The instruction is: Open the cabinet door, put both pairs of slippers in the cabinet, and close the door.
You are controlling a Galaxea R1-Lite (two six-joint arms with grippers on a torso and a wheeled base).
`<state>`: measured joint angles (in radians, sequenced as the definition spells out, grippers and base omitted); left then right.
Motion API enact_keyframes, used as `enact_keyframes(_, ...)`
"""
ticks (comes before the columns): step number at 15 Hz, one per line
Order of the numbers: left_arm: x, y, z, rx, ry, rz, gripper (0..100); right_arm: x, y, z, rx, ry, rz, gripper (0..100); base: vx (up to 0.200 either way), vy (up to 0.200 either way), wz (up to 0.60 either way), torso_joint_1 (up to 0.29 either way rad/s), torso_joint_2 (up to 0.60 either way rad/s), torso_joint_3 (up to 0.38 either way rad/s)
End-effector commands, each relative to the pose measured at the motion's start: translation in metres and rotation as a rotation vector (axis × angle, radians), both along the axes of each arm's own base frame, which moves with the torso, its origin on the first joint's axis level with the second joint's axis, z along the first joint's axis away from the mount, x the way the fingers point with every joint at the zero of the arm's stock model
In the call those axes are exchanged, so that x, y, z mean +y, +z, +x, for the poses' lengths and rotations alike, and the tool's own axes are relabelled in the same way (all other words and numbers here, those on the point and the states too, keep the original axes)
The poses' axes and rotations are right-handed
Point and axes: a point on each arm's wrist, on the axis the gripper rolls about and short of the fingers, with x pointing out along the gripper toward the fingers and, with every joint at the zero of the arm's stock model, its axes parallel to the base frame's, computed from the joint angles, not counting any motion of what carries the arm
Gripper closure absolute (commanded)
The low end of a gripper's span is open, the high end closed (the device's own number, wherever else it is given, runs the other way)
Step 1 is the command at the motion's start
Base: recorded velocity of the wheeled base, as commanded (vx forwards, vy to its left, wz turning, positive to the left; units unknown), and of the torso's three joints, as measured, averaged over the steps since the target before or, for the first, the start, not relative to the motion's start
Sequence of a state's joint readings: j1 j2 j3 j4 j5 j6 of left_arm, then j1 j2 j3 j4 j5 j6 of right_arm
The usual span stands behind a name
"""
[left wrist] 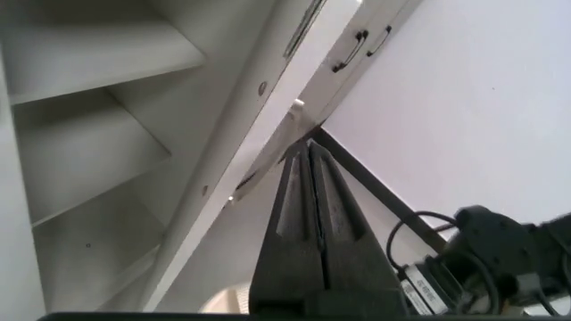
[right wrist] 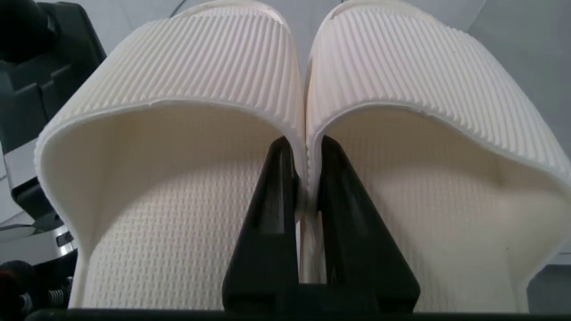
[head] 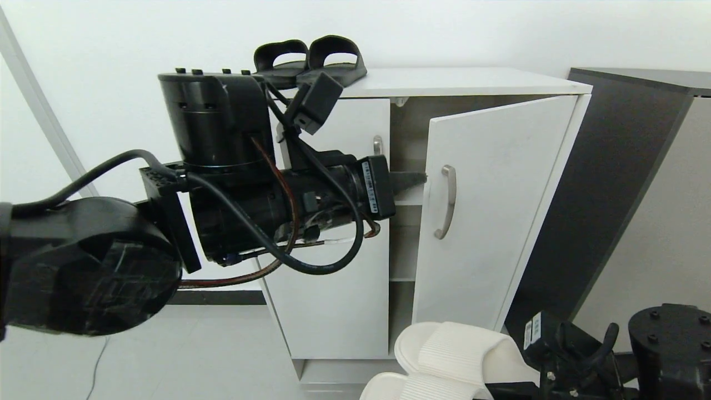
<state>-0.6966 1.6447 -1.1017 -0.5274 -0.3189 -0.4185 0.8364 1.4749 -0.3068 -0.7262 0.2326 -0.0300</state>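
Left claw closed, tip at the cabinet door edge; I should swing it wider. Right claw pinches white slippers; grip must hold firm.

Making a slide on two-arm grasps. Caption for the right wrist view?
Right gripper shut on the adjoining inner edges of the white slippers, pinching the pair together.

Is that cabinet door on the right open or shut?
Open: the right door stands swung outward, and shelves show in the gap.
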Motion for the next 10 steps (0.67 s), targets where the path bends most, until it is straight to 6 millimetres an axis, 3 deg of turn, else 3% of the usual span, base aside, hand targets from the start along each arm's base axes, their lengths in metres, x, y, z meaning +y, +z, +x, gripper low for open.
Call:
enact_keyframes(1, 0.012, 0.005, -0.002, -0.011, 0.025, -0.011, 100, 0.0, 0.0, 0.0, -0.001, 0.001, -0.004, 100, 0.0, 0.0, 0.0, 0.0, 0.0, 0.0)
enact_keyframes(4, 0.008, -0.007, 0.019, 0.004, 0.048, -0.003, 100, 0.002, 0.0, -0.003, 0.0, 0.017, -0.007, 100, 0.0, 0.0, 0.0, 0.0, 0.0, 0.0)
enact_keyframes(10, -0.026, -0.031, 0.07, -0.029, 0.054, -0.034, 100, 0.004, -0.006, -0.014, 0.005, 0.042, -0.033, 100, 0.0, 0.0, 0.0, 0.0, 0.0, 0.0)
